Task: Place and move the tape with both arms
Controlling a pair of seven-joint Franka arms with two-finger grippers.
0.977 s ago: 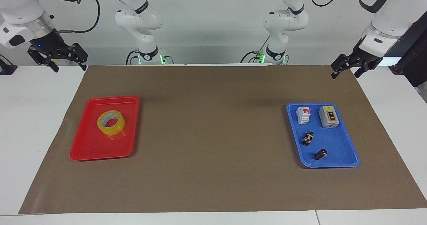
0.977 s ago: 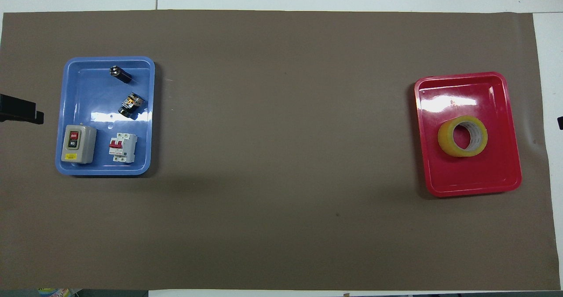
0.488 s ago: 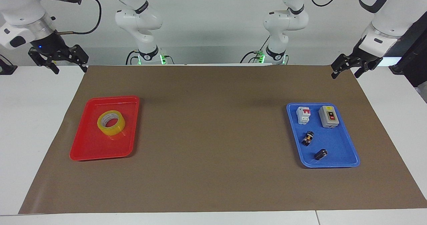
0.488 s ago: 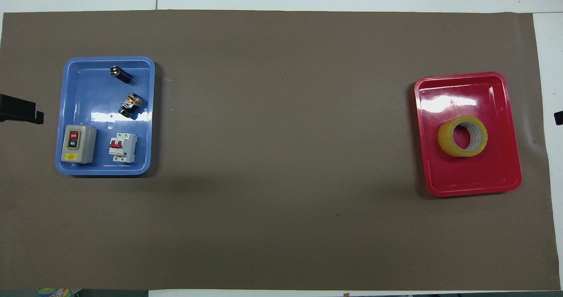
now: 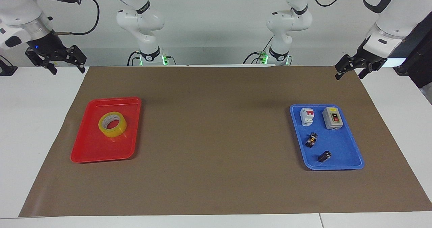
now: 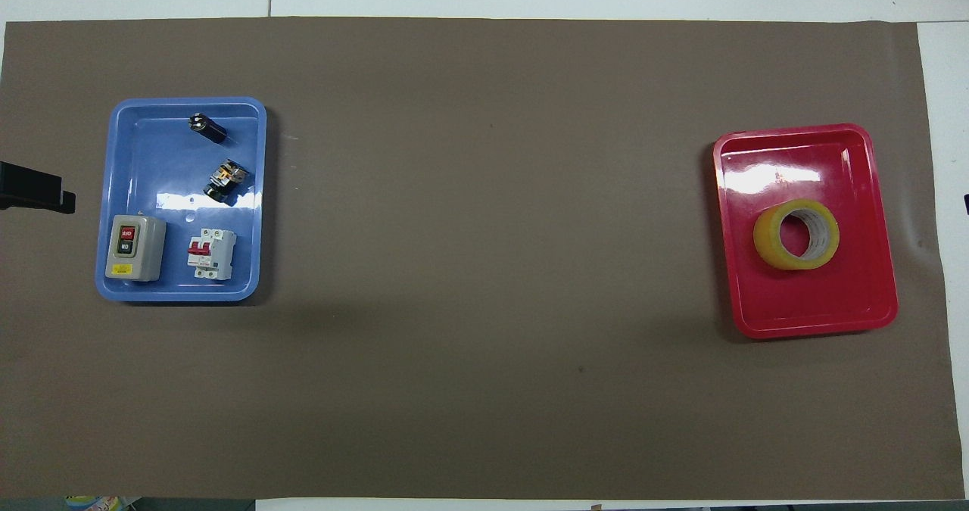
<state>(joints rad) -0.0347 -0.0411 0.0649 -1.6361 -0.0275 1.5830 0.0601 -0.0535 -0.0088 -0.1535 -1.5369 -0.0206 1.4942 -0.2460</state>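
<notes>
The tape (image 5: 112,124), a yellow roll with a whitish core, lies flat in the red tray (image 5: 87,150) at the right arm's end of the table. It also shows in the overhead view (image 6: 796,234), in the middle of the red tray (image 6: 814,318). My right gripper (image 5: 65,66) is open and empty, raised over the white table beside the mat's corner. Only a sliver of it (image 6: 967,204) shows overhead. My left gripper (image 5: 349,75) is open and empty, raised over the mat's corner at the left arm's end, and waits there (image 6: 38,197).
A blue tray (image 5: 341,150) at the left arm's end holds a grey switch box (image 5: 332,118), a white and red breaker (image 5: 307,116) and two small dark parts. A brown mat (image 5: 216,136) covers the table.
My right gripper has barely moved. The left arm and the tape have not moved.
</notes>
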